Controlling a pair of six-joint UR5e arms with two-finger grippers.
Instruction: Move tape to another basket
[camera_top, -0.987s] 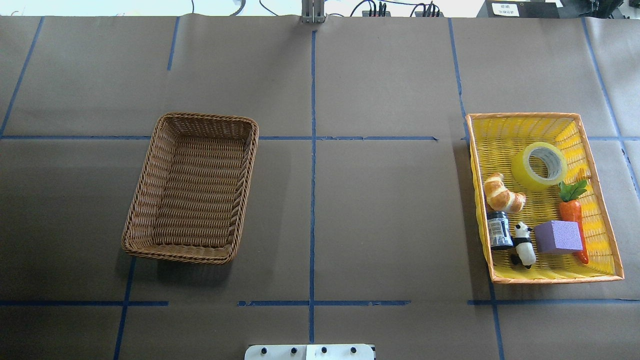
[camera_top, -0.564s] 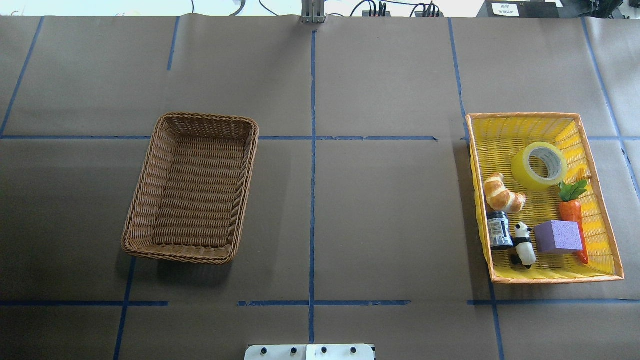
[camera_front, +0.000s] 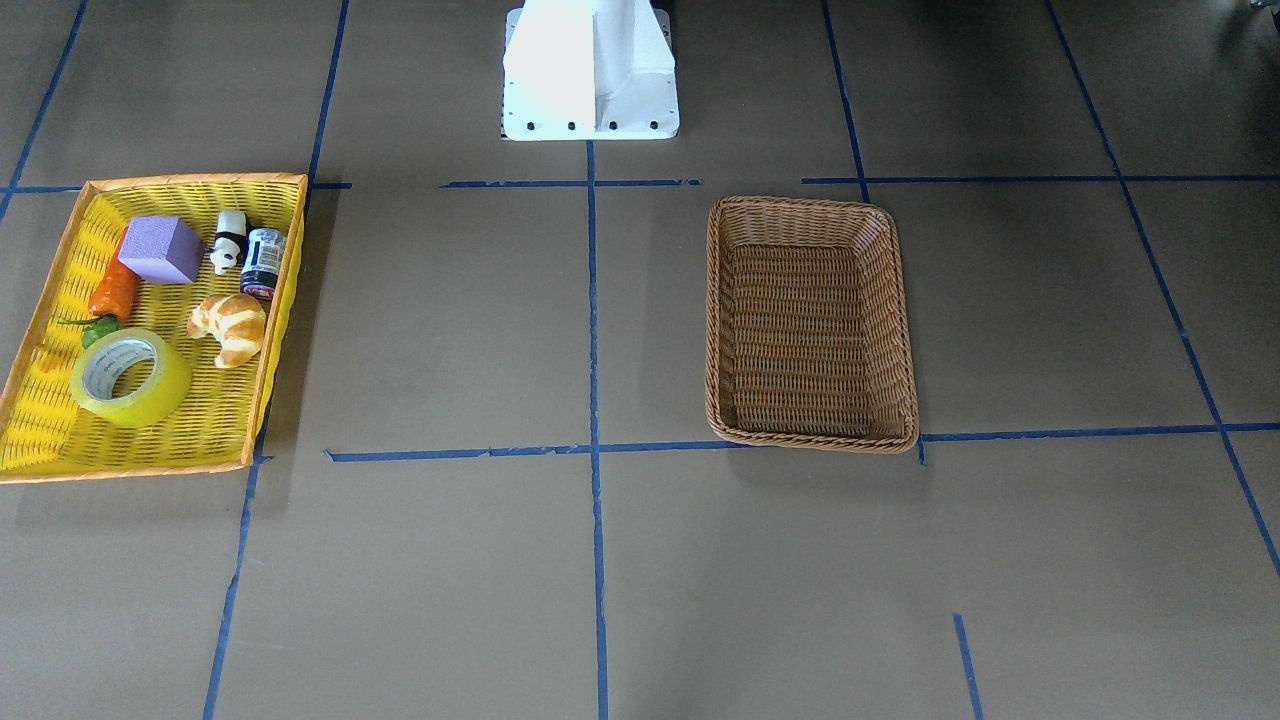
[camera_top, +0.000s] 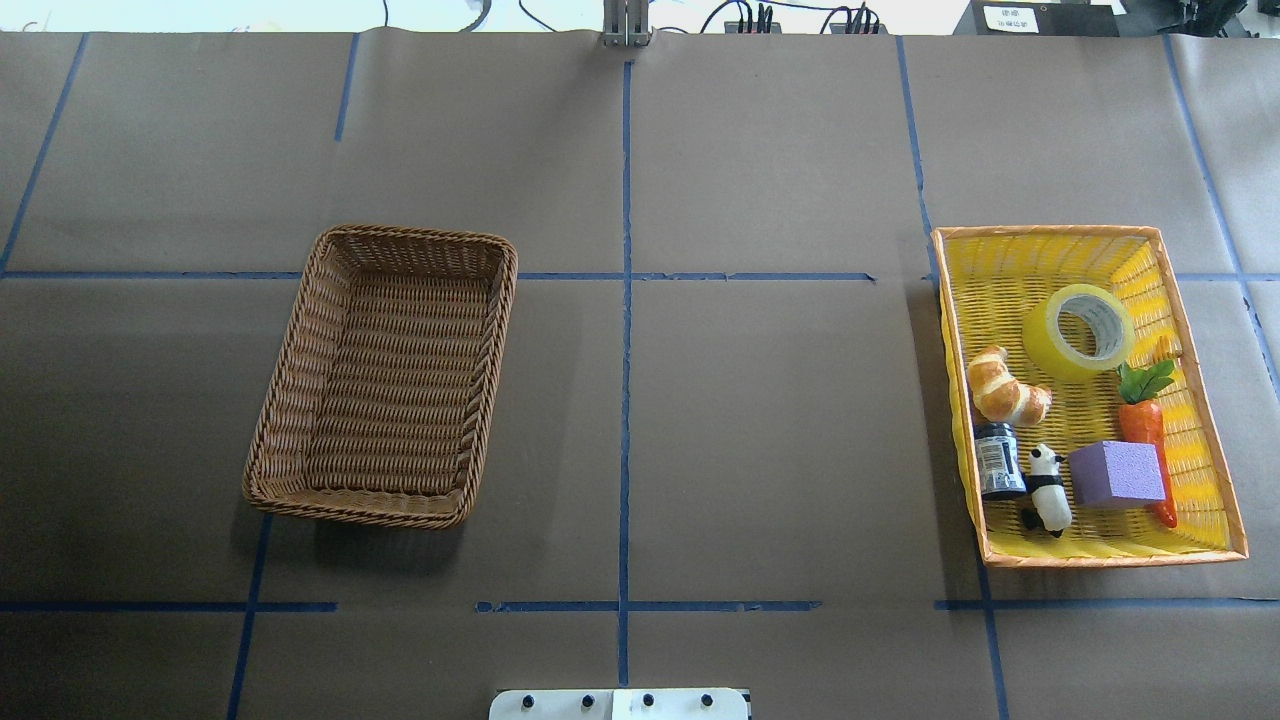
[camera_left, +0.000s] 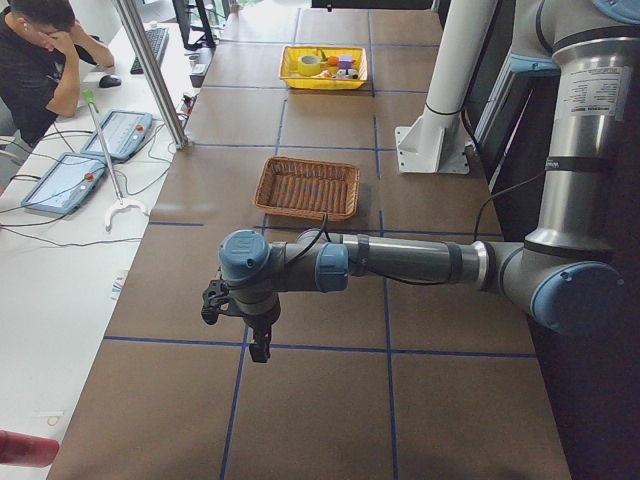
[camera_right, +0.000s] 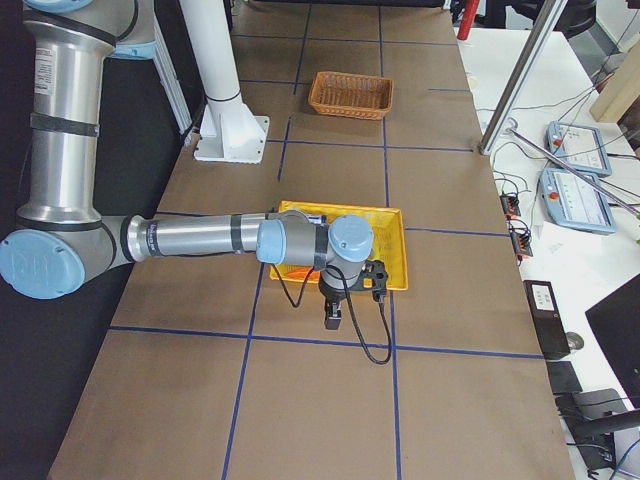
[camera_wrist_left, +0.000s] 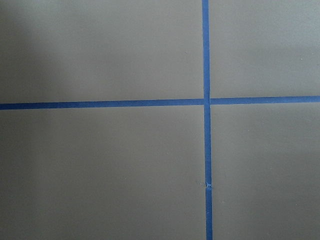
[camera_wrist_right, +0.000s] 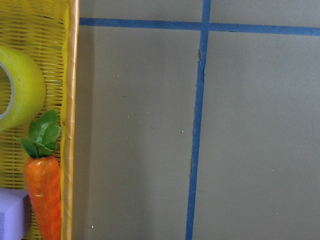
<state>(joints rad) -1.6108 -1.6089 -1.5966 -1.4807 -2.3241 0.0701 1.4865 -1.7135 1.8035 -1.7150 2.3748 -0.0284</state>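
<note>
The yellow tape roll (camera_top: 1078, 333) lies in the far part of the bright yellow basket (camera_top: 1045, 232) on the table's right; it also shows in the front view (camera_front: 130, 377) and at the left edge of the right wrist view (camera_wrist_right: 17, 90). The brown wicker basket (camera_top: 390, 390) stands empty on the table's left. My left gripper (camera_left: 258, 345) hangs over bare table, well away from the wicker basket. My right gripper (camera_right: 333, 318) hangs just outside the yellow basket's outer long rim. Both show only in side views, so I cannot tell whether they are open or shut.
The yellow basket also holds a croissant (camera_top: 1007, 388), a carrot (camera_top: 1142, 425), a purple block (camera_top: 1117, 473), a panda figure (camera_top: 1046, 487) and a dark jar (camera_top: 997, 459). Blue tape lines cross the brown table. The white robot base (camera_front: 590, 70) stands between the baskets.
</note>
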